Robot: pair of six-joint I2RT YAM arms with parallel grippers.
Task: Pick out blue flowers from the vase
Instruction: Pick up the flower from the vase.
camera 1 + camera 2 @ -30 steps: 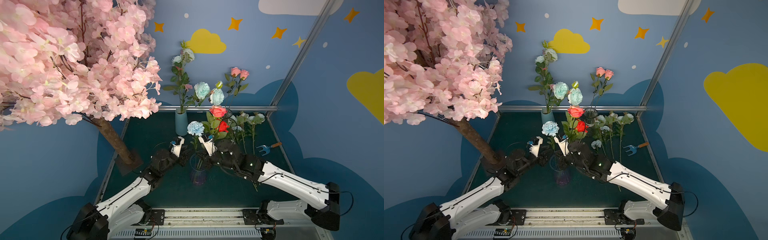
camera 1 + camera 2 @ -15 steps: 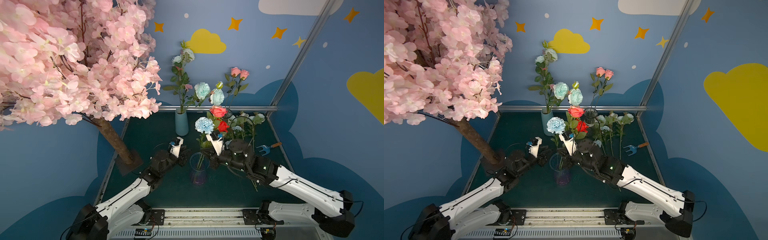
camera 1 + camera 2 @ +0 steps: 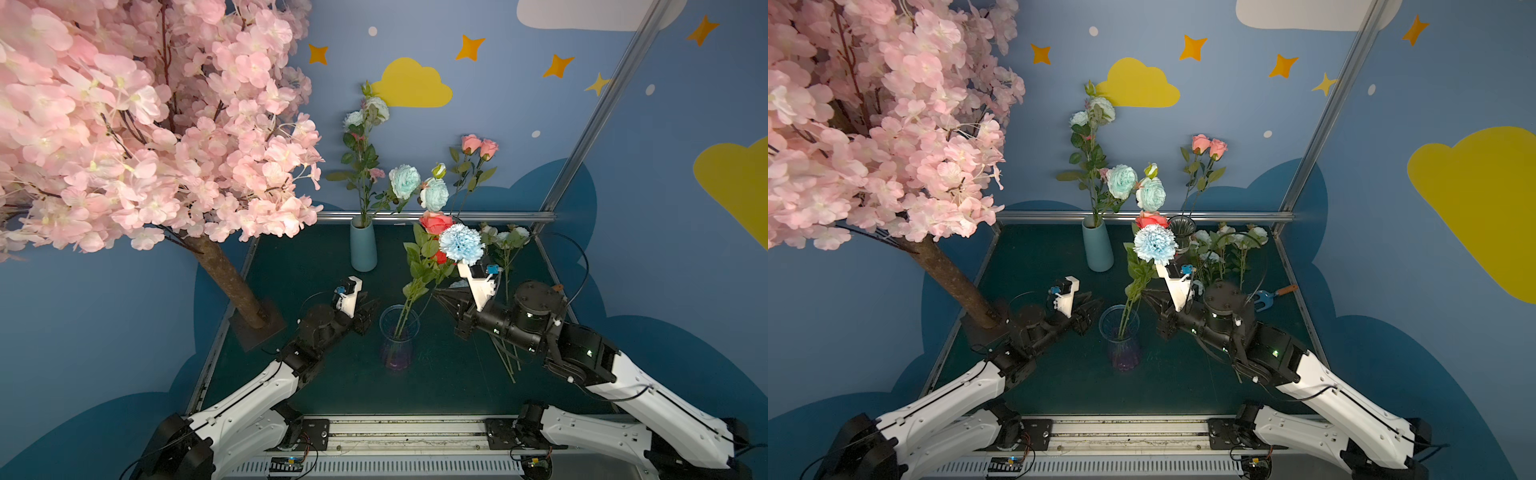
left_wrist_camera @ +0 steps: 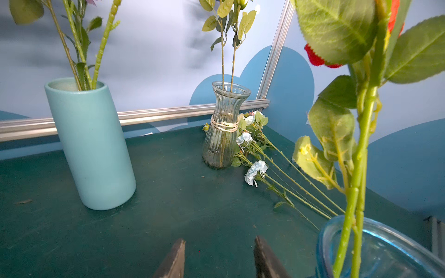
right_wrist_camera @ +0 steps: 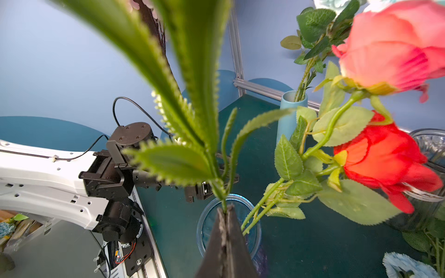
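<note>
Status — removal partly done. One blue flower (image 3: 461, 243) is held aloft right of centre in both top views. Its ruffled head sits just above the right fingers (image 5: 233, 245), which are pressed together on its green stalk. In the right wrist view the clamp lies directly in front of the mouth of the clear vase (image 3: 397, 353). Whether the stalk's lower end is clear of the rim cannot be told.

Done so far, as judged: several small blue flowers (image 4: 256, 169) lie flat on the table (image 4: 168, 204), right of centre in the left wrist view, beside a ribbed glass vase (image 4: 225, 134).

Clear vase contents: only the stalks of the salmon rose (image 5: 390, 45) and red rose (image 5: 385, 163) are seen leading into it. No other blue head is seen above it.

Left fingers (image 4: 172, 262): moderately apart, nothing between them, at the lower centre of the left wrist view, just beside the clear vase.

Left to do, as judged — the held flower is to be laid with the others. Aqua heads (image 3: 405, 181) in the teal vase (image 3: 363, 249), upper centre, are untouched; whether they count is unclear.
</note>
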